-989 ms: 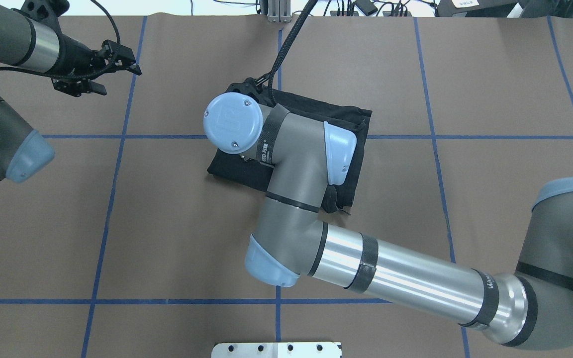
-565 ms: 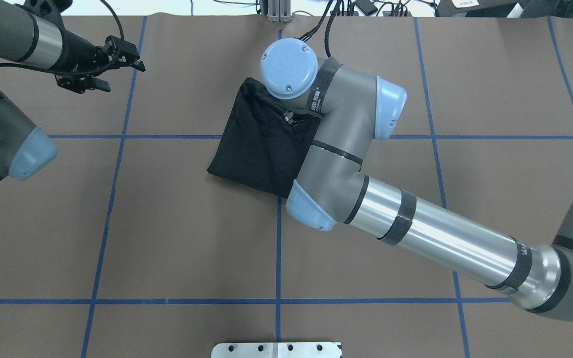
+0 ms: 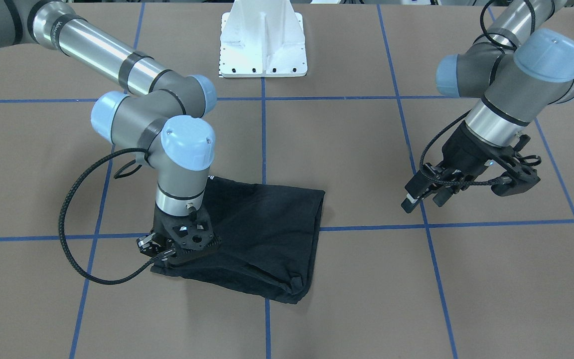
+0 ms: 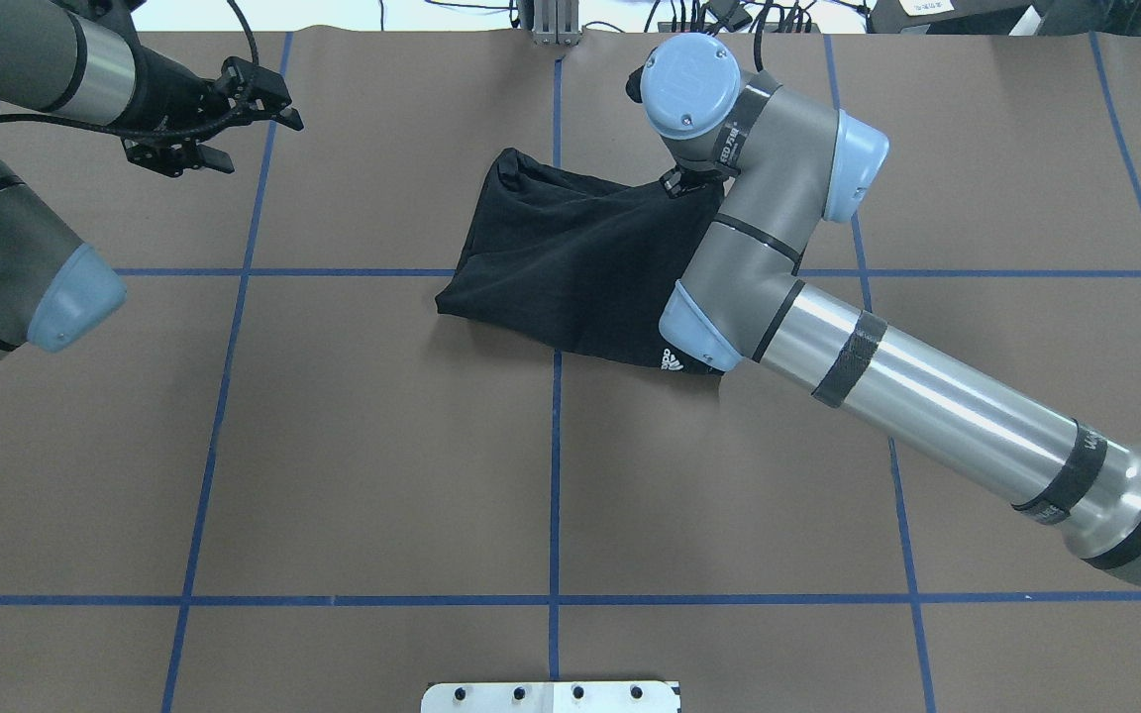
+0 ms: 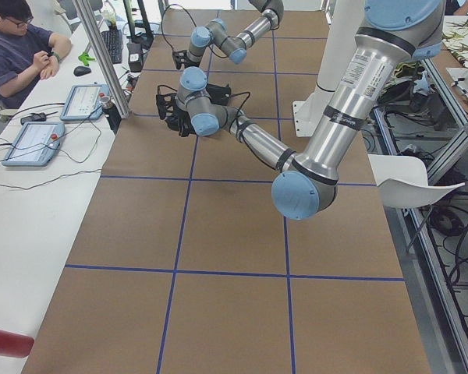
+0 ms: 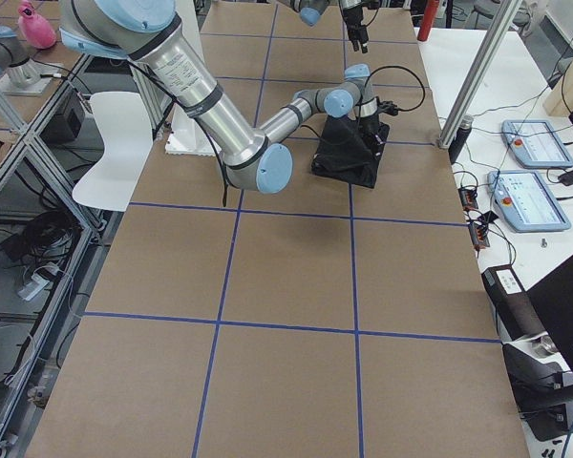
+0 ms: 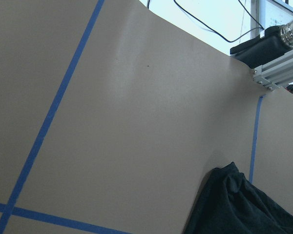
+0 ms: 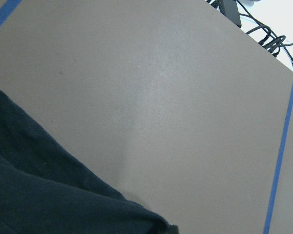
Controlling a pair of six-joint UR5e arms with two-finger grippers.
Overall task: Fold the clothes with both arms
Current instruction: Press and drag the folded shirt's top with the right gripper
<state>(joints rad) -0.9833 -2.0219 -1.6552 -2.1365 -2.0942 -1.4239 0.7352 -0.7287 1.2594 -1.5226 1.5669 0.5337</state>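
The black T-shirt (image 4: 570, 262) lies folded in a bundle near the table's middle, with a small white logo (image 4: 672, 358) showing at its near right edge. It also appears in the front view as the T-shirt (image 3: 267, 234). My right gripper (image 3: 170, 254) is raised above the table at the shirt's far right corner and shut on the cloth; the right arm (image 4: 759, 218) hides the fingers from overhead. The right wrist view shows only the shirt's edge (image 8: 39, 190). My left gripper (image 3: 424, 199) hovers open and empty, well off to the shirt's left (image 4: 204, 156).
Brown paper with blue tape lines (image 4: 553, 475) covers the table. The white pedestal base (image 3: 263, 45) stands at the robot's side. A person (image 5: 15, 47) sits beyond the far edge beside control tablets (image 5: 35, 140).
My right arm swung from over the shirt's left part to its far right corner, and the cloth spread rightward with it, baring the small logo. The left gripper drifted slightly right.
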